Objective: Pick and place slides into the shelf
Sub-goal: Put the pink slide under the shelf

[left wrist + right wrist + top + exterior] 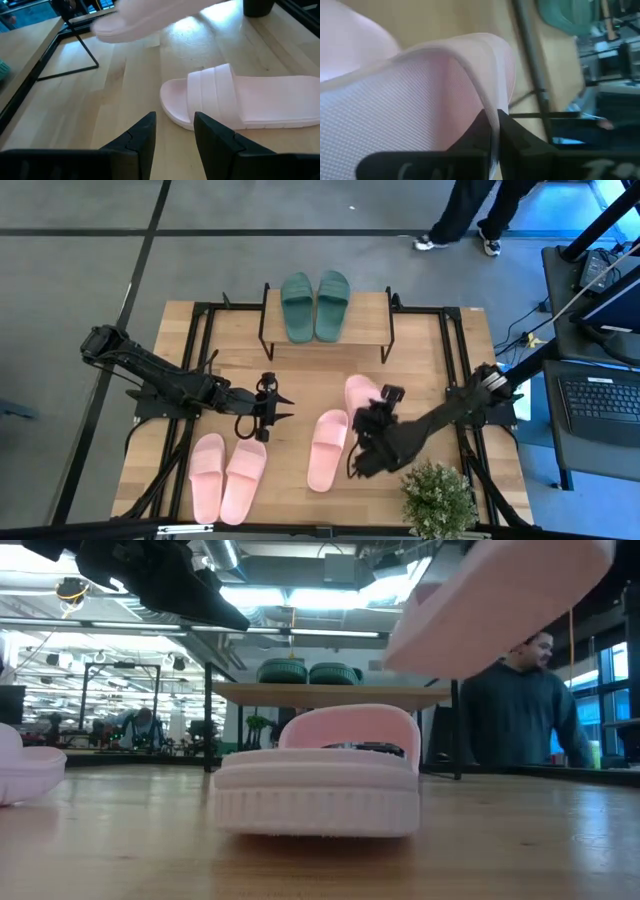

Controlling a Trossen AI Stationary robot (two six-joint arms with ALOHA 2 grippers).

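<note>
The dark green pair (315,305) lies on the shelf's plank top (370,315) at the far middle. My right gripper (372,418) is shut on a pink slide (361,393), which hangs in the air at the low view's top right (500,600). Its mate (328,450) lies sole-down on the table in front of my left gripper (283,408), which is open and empty, pointing toward the table's right edge. The left wrist view shows that slide (240,102) just beyond the fingers. The other pink pair (228,475) lies at the near left. My right gripper pinches the edge of the pink slide's wide strap (492,107) between its two fingers, one on the strap's meshed inner face and one on its outer face. The slide is lifted clear of the table and tilted (500,600).
A small potted plant (437,495) stands at the table's near right corner. The shelf's thin black legs (264,330) stand on the table's far half. A person (520,710) stands beyond the table; the same person's legs (470,220) show on the floor behind it.
</note>
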